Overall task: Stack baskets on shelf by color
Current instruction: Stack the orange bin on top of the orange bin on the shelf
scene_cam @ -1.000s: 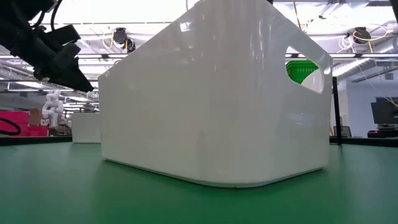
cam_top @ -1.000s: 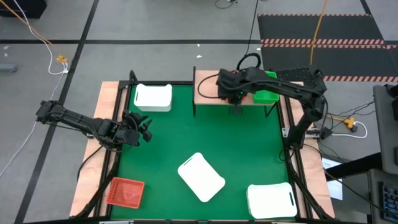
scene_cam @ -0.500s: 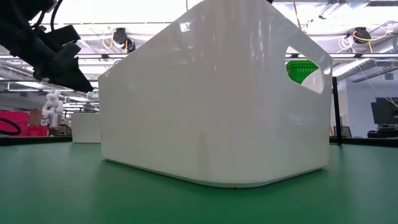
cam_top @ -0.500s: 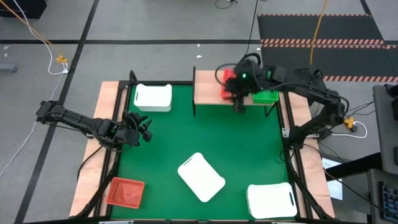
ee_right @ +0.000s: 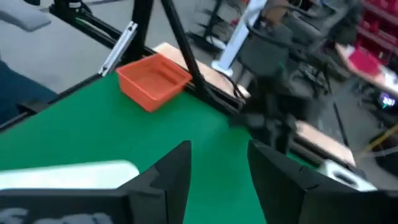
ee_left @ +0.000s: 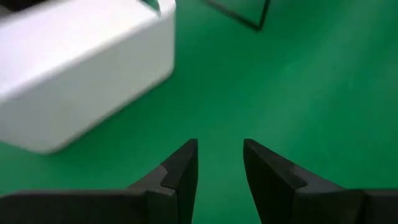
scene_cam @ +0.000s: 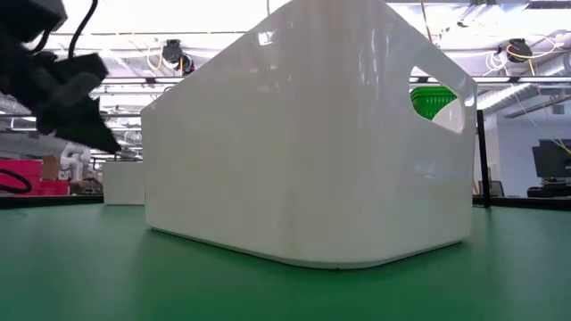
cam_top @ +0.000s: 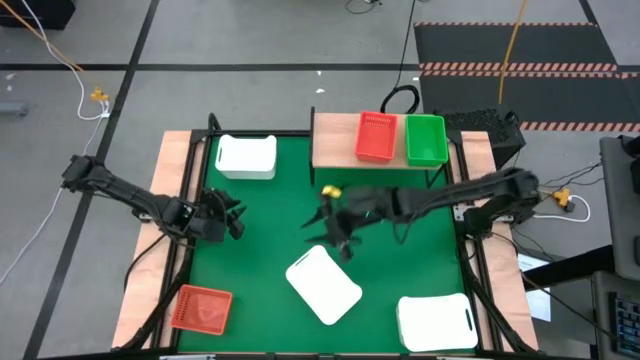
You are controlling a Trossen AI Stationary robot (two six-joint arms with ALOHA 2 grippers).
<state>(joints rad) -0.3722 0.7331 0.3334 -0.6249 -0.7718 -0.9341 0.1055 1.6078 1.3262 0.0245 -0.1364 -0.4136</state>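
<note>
- We see the right gripper (cam_top: 330,232) spread, empty, over the middle of the table.
- Red basket (cam_top: 376,136) and green basket (cam_top: 426,139) sit on the shelf.
- Left gripper (cam_top: 232,215) spread, empty.

Big white basket (scene_cam: 308,143) is filling most of low view, hiding shelf & most of table behind it; green basket (scene_cam: 434,100) is only peeking thru its handle hole. Right arm is smearing w/ motion blur just behind the white basket in high view.
</note>
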